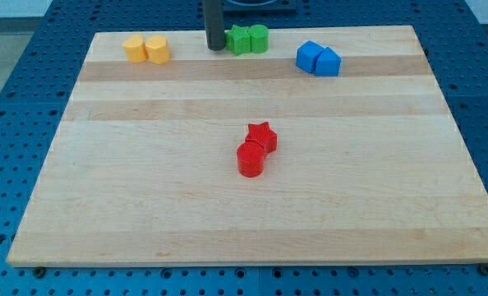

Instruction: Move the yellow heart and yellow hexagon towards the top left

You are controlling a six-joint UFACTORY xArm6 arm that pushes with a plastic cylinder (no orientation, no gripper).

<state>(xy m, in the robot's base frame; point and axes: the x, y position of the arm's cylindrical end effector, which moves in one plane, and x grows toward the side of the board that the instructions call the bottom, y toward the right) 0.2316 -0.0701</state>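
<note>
The yellow heart [134, 48] and the yellow hexagon [157, 49] sit side by side, touching, near the board's top left corner. My tip [216, 47] stands at the top edge of the board, to the right of the yellow pair and just left of the green blocks. A gap of bare wood lies between the tip and the yellow hexagon.
Two green blocks [249, 39] touch each other right of the tip. Two blue blocks [319, 58] sit at the top right. A red star [262, 136] and a red cylinder [250, 159] touch near the middle of the wooden board [252, 222].
</note>
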